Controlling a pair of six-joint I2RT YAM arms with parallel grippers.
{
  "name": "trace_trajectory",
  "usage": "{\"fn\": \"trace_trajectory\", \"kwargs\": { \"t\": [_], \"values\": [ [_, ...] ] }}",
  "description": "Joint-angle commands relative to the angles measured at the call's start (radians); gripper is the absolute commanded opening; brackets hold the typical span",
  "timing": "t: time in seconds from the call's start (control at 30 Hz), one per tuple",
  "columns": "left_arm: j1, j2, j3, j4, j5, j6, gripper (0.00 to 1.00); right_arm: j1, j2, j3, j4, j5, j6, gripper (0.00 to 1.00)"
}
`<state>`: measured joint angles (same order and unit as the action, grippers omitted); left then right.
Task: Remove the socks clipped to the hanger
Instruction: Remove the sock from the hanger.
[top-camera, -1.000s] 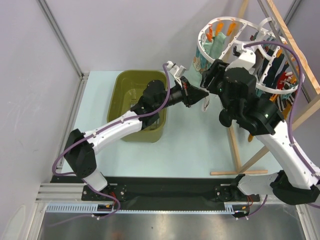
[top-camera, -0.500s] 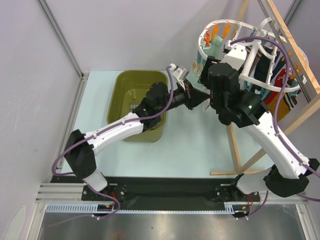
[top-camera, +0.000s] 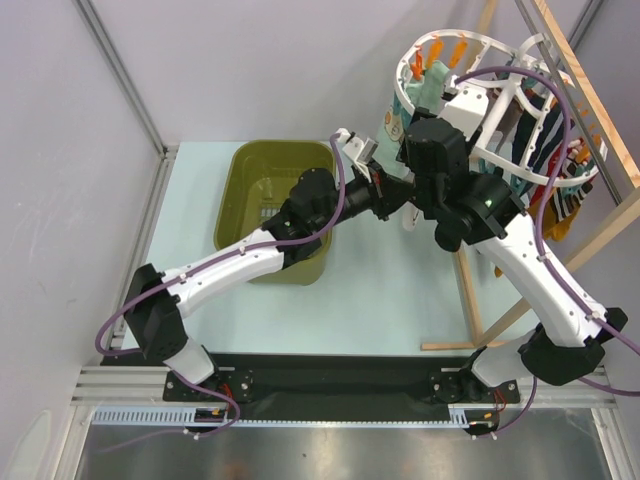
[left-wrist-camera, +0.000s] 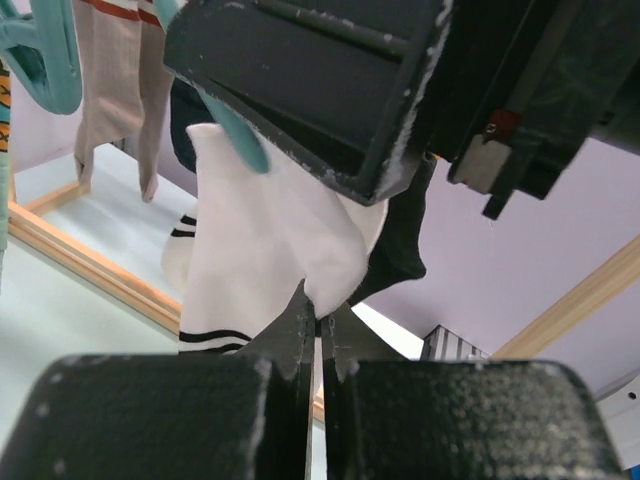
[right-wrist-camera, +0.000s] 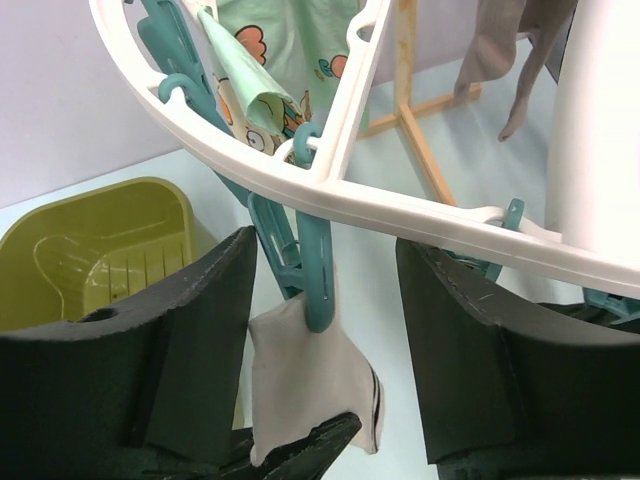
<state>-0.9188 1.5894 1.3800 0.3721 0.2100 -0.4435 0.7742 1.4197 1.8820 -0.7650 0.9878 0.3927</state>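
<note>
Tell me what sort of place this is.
Probably a robotics lab test cell staged for a laundry chore: a metal frame post edges the enclosure, a sock hanger hangs by a wooden rack, and an olive tub waits nearby.

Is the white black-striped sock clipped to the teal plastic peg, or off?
Clipped: the teal plastic peg under the white plastic ring hanger pinches the top of the white black-striped sock.

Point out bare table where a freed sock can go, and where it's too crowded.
Free: the table between the tub and the rack foot, ahead of the arm bases; also left of the tub. Crowded: beneath the hanger, where the left end effector and right end effector meet at the white sock.
</note>
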Motion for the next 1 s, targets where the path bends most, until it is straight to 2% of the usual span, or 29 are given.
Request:
{"fn": "trace_trajectory", "kwargs": {
  "t": [0.0, 0.13, 0.27, 0.4, 0.5, 0.63, 0.8, 0.97],
  "values": [
    [-0.008, -0.046, -0.004, 0.034, -0.02, 0.022, 0.0, -0.012, 0.013, 0.042, 0.02, 0.051, 0.017, 0.62],
    [-0.012, -0.045, -0.004, 0.034, -0.023, 0.022, 0.0, -0.019, 0.016, 0.04, 0.029, 0.02, 0.028, 0.6],
    [-0.012, -0.049, -0.009, 0.027, -0.017, 0.011, 0.0, -0.026, -0.011, 0.035, 0.007, -0.098, 0.044, 0.61],
    [-0.006, -0.051, 0.008, -0.008, -0.004, -0.011, 0.0, -0.027, -0.089, -0.009, -0.02, -0.222, 0.017, 0.68],
    [0.008, -0.049, 0.019, -0.015, 0.043, -0.05, 0.0, -0.027, -0.207, -0.102, 0.007, -0.342, -0.044, 0.7],
    [0.023, -0.052, 0.037, -0.022, 0.094, -0.118, 0.0, -0.024, -0.359, -0.275, 0.085, -0.474, -0.21, 0.74],
    [0.032, -0.055, 0.06, -0.03, 0.147, -0.172, 0.0, -0.024, -0.479, -0.504, 0.179, -0.503, -0.324, 0.79],
    [0.038, -0.057, 0.076, -0.036, 0.175, -0.219, 0.0, 0.029, -0.515, -0.615, 0.256, -0.534, -0.368, 0.79]
  ]
}}
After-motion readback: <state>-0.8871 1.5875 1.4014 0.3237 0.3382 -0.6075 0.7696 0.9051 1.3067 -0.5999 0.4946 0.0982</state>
